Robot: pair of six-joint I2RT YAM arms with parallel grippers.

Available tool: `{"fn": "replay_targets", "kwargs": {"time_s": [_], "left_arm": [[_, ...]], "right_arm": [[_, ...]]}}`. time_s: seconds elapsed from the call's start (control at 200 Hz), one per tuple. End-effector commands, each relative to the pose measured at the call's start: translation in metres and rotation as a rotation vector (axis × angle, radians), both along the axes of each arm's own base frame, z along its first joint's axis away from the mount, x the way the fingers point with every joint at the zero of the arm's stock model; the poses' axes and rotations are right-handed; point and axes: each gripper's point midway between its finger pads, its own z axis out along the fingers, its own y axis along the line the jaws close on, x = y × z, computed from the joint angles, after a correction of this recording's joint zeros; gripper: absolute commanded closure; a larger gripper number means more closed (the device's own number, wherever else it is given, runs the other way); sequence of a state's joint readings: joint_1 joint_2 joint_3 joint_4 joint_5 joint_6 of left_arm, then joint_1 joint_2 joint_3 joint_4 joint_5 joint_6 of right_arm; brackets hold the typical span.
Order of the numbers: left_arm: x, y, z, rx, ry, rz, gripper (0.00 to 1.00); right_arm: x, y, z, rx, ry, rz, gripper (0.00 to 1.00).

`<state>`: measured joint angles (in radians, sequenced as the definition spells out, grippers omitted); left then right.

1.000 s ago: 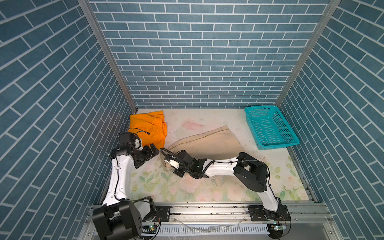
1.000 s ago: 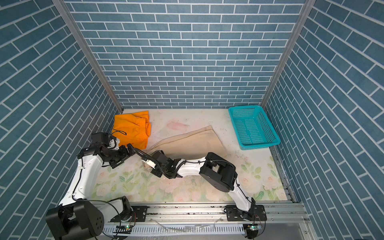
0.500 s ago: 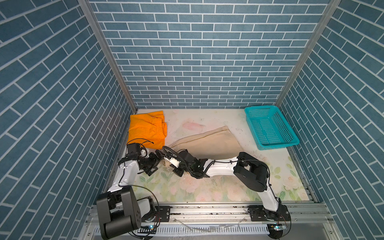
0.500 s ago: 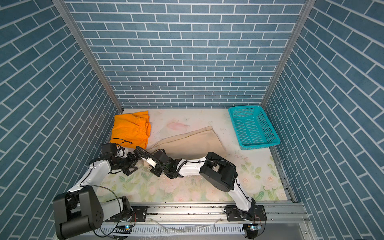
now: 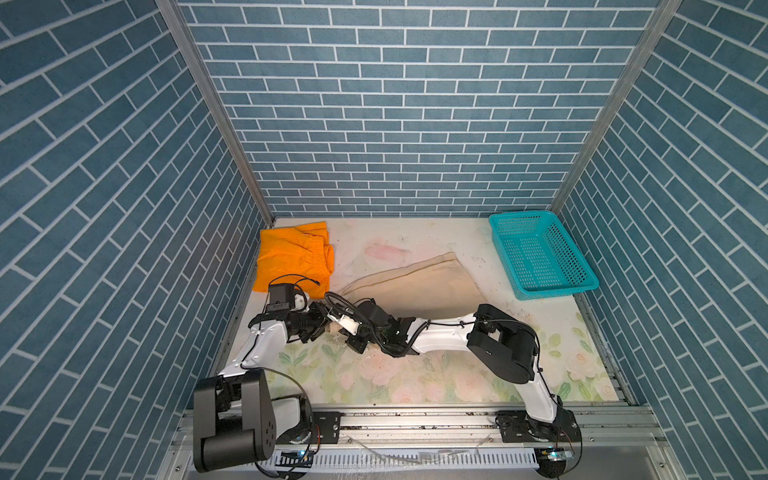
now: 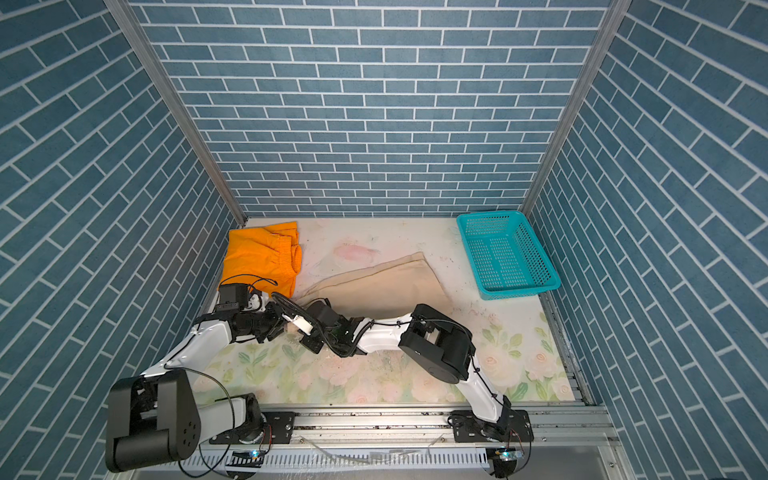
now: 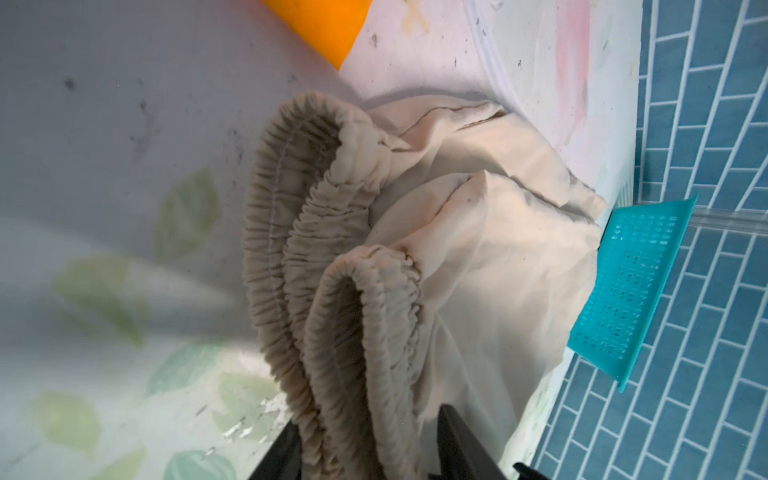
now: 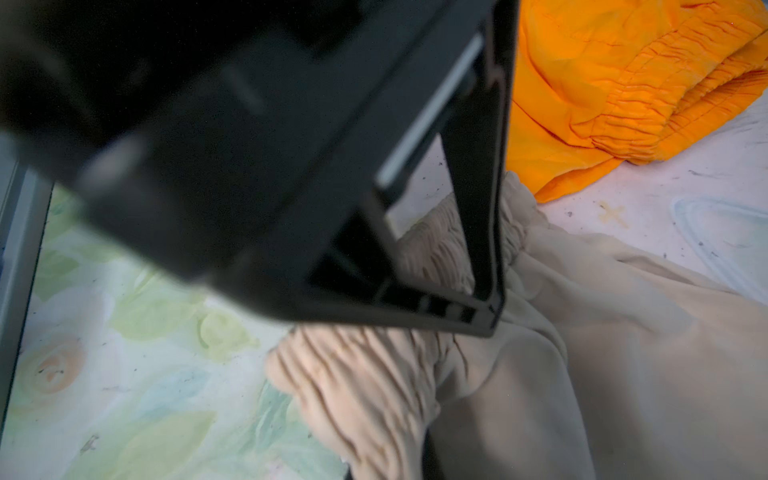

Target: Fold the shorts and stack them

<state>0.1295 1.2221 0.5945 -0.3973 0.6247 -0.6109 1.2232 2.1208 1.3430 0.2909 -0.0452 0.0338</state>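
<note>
The fold of the beige cloth shorts (image 5: 415, 286) is the step in hand. In both top views they are lying across the middle of the floral-printed counter (image 5: 415, 374). They are tapering from a wide leg hem at the upper right, near the teal perforated plastic basket (image 5: 548, 291), down to the gathered elastic waistband (image 7: 316, 249) at the lower left, where the two arms are meeting.

The left claw (image 7: 368, 428) is closing around that waistband: in the left wrist view the ruched band is filling the gap between its two black fingers (image 7: 457, 440). The right claw (image 5: 345, 332) is sitting just beside it with its jaws together. In the right wrist view the beige cloth is running into its tips at the bottom edge of the frame, so it is probably gripping the same band.

The beige pair is looking already doubled leg over leg. The waistband is standing in several stacked loops, while the legs are lying flat with a few soft creases. The bright orange cloth shorts (image 5: 291, 257) are resting in the upper left corner of the counter as a compact, seemingly folded rectangle, just beside the beige waistband end.

The next move is likely calling for the left claw to keep hold of the waistband at the left while the right claw lets go and moves right along the shorts. Stacking with the orange pair is not yet done.
</note>
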Motion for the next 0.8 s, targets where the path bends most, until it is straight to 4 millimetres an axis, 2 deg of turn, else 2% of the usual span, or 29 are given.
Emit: {"fn": "replay_targets", "kwargs": {"time_s": [0.0,0.035,0.06,0.135,0.245,0.325,0.37,0.465,0.565,0.665,0.795], "left_arm": [[0.001,-0.005,0.014,0.030,-0.021,-0.037,0.81],[0.000,-0.006,0.017,0.037,-0.023,-0.043,0.90],[-0.001,-0.005,0.020,0.041,-0.026,-0.047,0.94],[-0.004,-0.004,0.029,0.064,-0.027,-0.067,1.00],[-0.007,-0.002,0.050,0.099,-0.036,-0.097,1.00],[-0.012,-0.003,0.064,0.111,-0.042,-0.125,1.00],[-0.014,-0.004,0.072,0.114,-0.045,-0.144,1.00],[-0.019,-0.003,0.086,0.150,-0.040,-0.196,1.00],[-0.022,-0.001,0.101,0.187,-0.029,-0.264,1.00],[-0.018,0.005,0.116,0.240,-0.026,-0.302,1.00],[-0.007,0.008,0.132,0.269,-0.044,-0.318,1.00]], "right_arm": [[-0.002,0.002,0.038,0.084,-0.002,-0.019,0.86],[-0.002,0.000,0.040,0.085,0.001,-0.023,0.76],[-0.003,-0.002,0.042,0.089,0.007,-0.028,0.72],[-0.005,-0.015,0.053,0.110,0.037,-0.051,0.60],[-0.008,-0.055,0.074,0.149,0.087,-0.113,0.54],[-0.005,-0.093,0.083,0.144,0.119,-0.176,0.54],[0.000,-0.115,0.085,0.120,0.143,-0.209,0.57],[0.007,-0.154,0.079,0.043,0.197,-0.258,0.83],[0.012,-0.181,0.068,-0.015,0.216,-0.289,0.96],[0.006,-0.182,0.054,-0.076,0.251,-0.223,1.00],[-0.007,-0.159,0.028,-0.120,0.343,-0.104,1.00]]}}
